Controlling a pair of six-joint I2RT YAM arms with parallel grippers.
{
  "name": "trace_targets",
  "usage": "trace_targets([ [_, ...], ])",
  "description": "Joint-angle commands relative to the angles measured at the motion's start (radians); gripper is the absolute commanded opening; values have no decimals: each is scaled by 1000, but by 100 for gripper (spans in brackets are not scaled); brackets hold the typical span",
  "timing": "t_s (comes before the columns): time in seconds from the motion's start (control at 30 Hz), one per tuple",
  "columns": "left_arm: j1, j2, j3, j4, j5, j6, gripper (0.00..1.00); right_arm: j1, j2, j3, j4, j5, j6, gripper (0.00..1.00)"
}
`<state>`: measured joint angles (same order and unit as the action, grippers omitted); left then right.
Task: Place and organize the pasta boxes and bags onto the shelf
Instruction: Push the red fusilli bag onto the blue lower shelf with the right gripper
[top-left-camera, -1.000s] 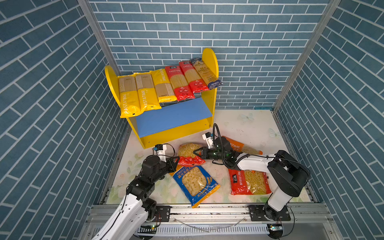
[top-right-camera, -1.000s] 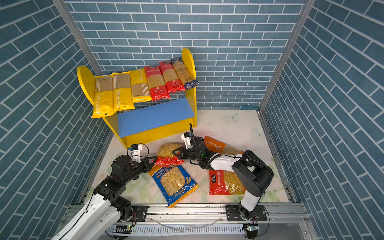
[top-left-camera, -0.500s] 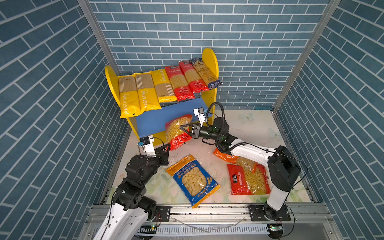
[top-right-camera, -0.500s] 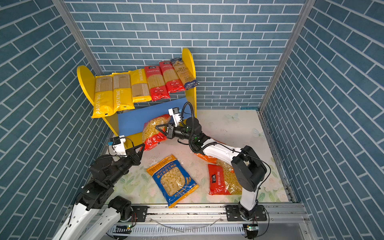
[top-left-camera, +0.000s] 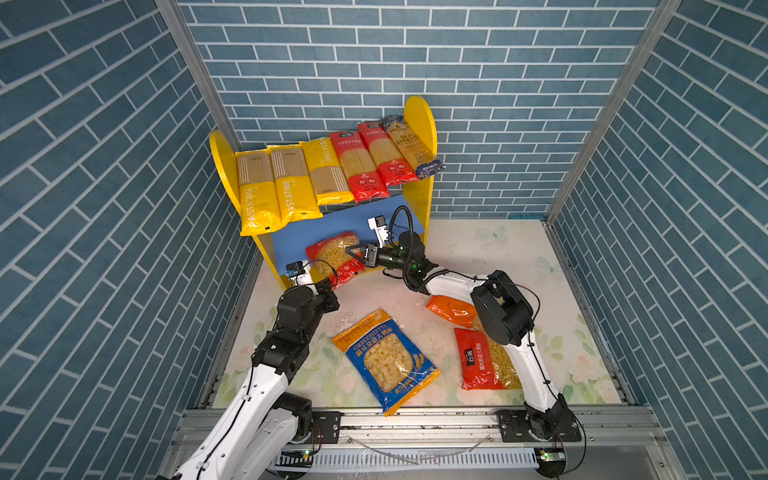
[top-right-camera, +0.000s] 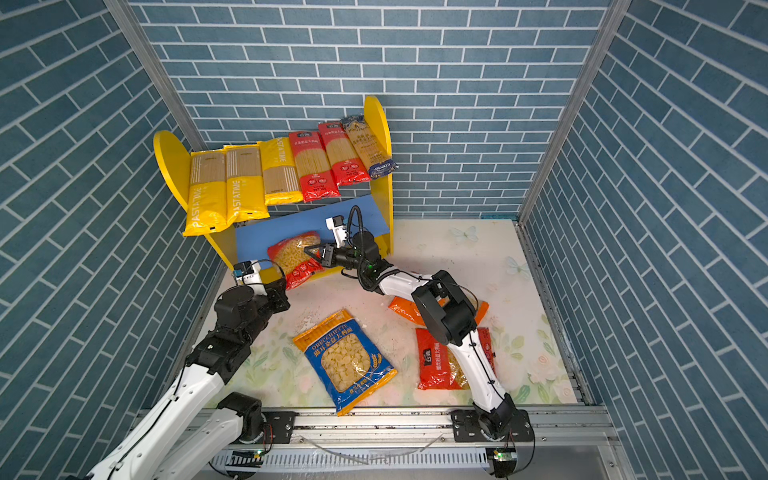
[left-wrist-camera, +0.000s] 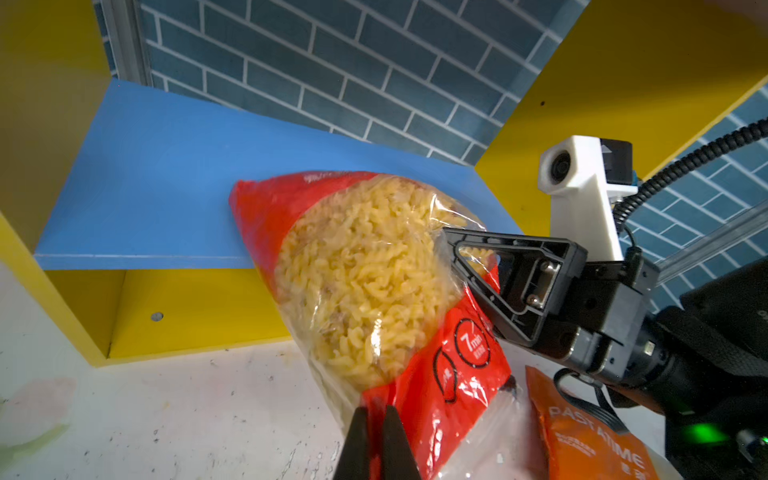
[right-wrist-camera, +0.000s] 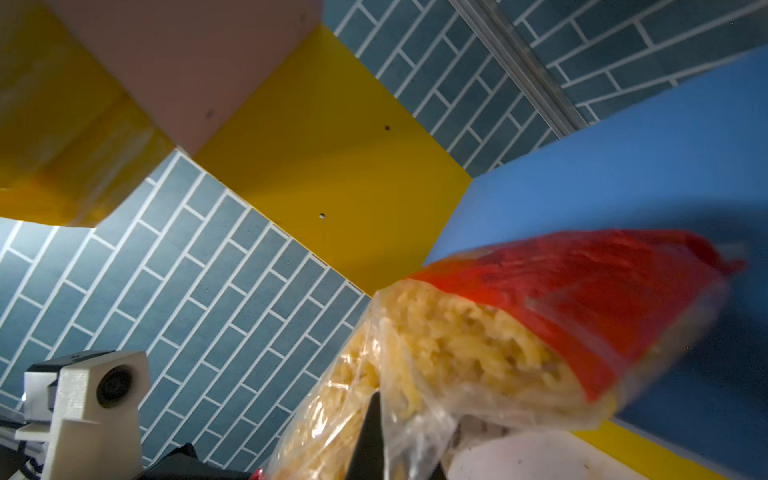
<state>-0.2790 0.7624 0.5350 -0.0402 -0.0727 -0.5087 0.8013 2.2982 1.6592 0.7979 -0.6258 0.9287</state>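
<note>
While both grippers clamp it, the red fusilli bag sits tilted across the front edge of the blue lower board of the shelf. With jaws shut, the left gripper pinches its lower end and the right gripper its side edge.

three walls of teal-blue brick pattern with pale mortar lines close in the space: a back wall, a left wall and a right wall. an aluminium post slants down one back corner, and a second post the other. the floor is a white sheet printed with faint flowers, leaves and butterflies, scuffed and speckled near its middle. along the front edge lies a metal rail, with a slotted white cable duct below it. the light is bright and even, with soft shadows.
</note>
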Motion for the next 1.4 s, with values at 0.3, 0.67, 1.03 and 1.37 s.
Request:
trace_targets([
  [0.3,229,66,93,-72,164,13,3,11,48,126,-40,311,101,0],
  [0.67,258,-63,117,-383,60,-55,63,63,234,432,-169,497,185,0],
  [1.03,257,-49,29,-135,228,-163,76,73,347,691,-446,206,192,0],
  [1.37,258,-112,-13,-282,117,-146,76,100,469,933,-600,28,182,0],
])
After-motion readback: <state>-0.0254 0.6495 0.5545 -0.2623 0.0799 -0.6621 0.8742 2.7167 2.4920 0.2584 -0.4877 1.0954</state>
